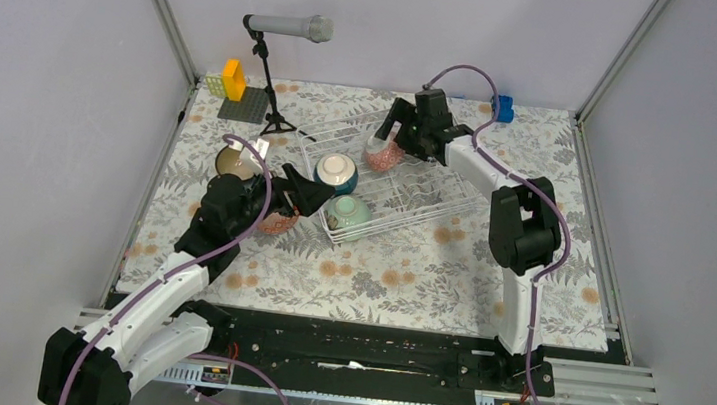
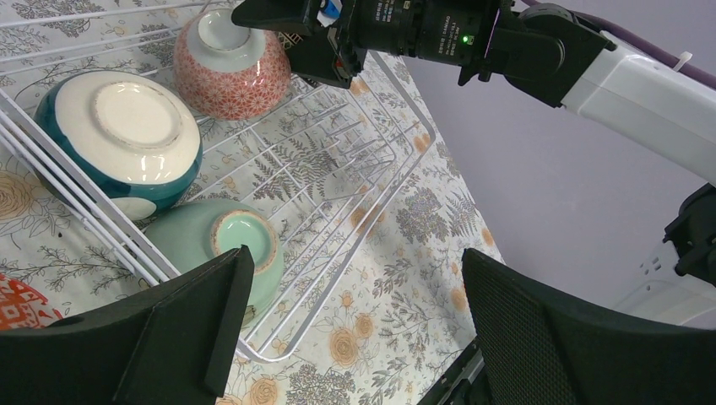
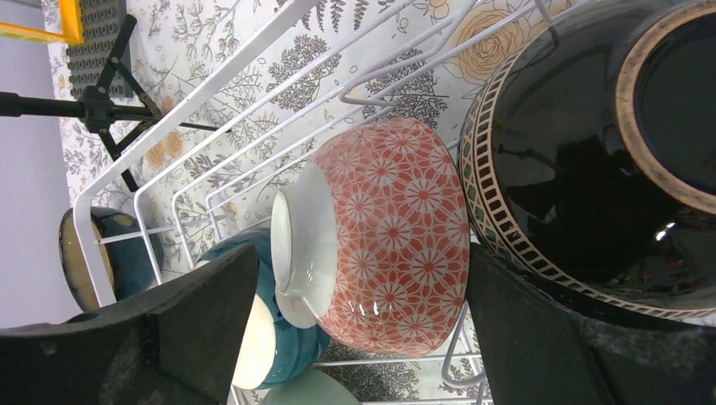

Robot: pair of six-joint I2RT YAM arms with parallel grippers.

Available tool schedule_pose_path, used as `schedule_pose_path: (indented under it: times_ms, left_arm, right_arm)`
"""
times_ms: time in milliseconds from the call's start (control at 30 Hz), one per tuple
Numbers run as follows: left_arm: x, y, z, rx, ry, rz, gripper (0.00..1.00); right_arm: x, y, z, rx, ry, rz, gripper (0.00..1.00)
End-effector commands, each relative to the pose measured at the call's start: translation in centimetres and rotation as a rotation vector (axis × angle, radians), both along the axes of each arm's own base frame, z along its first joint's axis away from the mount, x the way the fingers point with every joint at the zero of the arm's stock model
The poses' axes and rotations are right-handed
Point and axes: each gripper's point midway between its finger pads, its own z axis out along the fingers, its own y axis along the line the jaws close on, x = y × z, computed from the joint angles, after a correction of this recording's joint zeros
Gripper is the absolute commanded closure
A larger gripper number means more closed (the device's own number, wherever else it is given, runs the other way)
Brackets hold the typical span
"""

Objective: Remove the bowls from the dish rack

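Observation:
The white wire dish rack sits mid-table. A teal bowl, a pale green bowl and a pink patterned bowl rest in it. My right gripper is open, its fingers on either side of the pink bowl, the right finger on its rim side. A dark brown bowl lies just beyond that finger. My left gripper is open and empty at the rack's left corner, beside the pale green bowl. In the left wrist view it hangs over the rack's rim.
A dark blue bowl and an orange-patterned bowl stand on the floral cloth left of the rack. A black microphone stand, a grey baseplate with yellow bricks and a blue block are at the back.

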Motion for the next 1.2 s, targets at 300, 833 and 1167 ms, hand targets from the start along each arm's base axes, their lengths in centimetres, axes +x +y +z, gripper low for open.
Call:
schedule_pose_path:
  times_ms: [300,833,1167]
  left_arm:
    - [0.2,0.1,1.1,-0.004,-0.055,0.005,0.01]
    - [0.0,0.4,1.9,-0.009,-0.042,0.019,0.02]
    - [-0.9,-0.9,4.5,-0.118,-0.037,-0.059,0.01]
  right_arm:
    - [1.0,-2.0,-1.5,-0.186,0.021,-0.085,0.22]
    - [-2.8,1.2,10.5,0.046,-0.160,0.143,0.34]
    - [-8.6,1.4,16.8,0.291,-0.273,0.287,0.36]
